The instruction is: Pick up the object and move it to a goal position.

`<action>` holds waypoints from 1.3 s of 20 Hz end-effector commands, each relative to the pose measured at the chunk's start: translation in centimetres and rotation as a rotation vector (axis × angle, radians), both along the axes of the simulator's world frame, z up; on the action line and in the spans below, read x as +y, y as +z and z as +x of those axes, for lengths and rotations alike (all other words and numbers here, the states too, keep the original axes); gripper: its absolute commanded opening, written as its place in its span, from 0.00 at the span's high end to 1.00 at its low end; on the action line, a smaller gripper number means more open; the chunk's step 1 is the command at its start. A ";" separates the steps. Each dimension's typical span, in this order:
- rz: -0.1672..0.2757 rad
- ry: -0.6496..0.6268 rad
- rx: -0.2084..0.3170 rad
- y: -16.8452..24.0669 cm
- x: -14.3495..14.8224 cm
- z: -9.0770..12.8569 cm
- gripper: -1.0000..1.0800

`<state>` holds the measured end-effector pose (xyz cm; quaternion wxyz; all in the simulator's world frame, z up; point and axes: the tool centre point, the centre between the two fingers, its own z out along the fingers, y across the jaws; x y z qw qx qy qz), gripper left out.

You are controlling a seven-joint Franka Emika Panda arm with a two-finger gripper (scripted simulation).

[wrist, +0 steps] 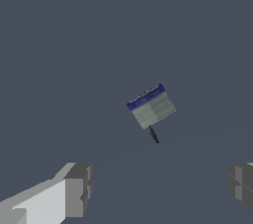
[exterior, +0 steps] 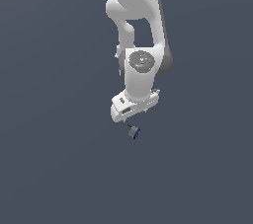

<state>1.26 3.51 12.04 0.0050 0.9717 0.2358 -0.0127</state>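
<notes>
We judge the task to be at its very start: nothing is grasped yet. The object [exterior: 133, 131], a tiny grey-olive block with a dark blue end and a thin dark stub, lies on the plain dark ground just below the white gripper [exterior: 129, 119] in the exterior view, slightly toward that view's right, and clear of it. In the wrist view the same object [wrist: 151, 107] sits alone ahead of the hand, with one grey finger pad [wrist: 79, 188] on one side and the other pad at the opposite edge of the picture; the jaws stand wide apart with nothing between them.

So the approach looks nearly done, though the gripper seems not yet centred over the piece. Left to do, as we read it: settle over the block, close on it, lift, and carry it to the goal. No goal marker shows in either view, so we cannot say where that lies.
</notes>
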 end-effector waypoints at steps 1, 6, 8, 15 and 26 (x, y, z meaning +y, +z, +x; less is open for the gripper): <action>0.002 0.070 -0.002 -0.7 -0.1 0.4 0.04; 0.007 0.205 -0.005 -2.2 -0.4 1.1 0.04; 0.009 0.259 -0.007 -2.7 -0.5 1.4 0.04; 0.016 0.418 -0.012 -4.5 -0.8 2.2 0.04; 0.021 0.532 -0.017 -5.7 -1.0 2.7 0.04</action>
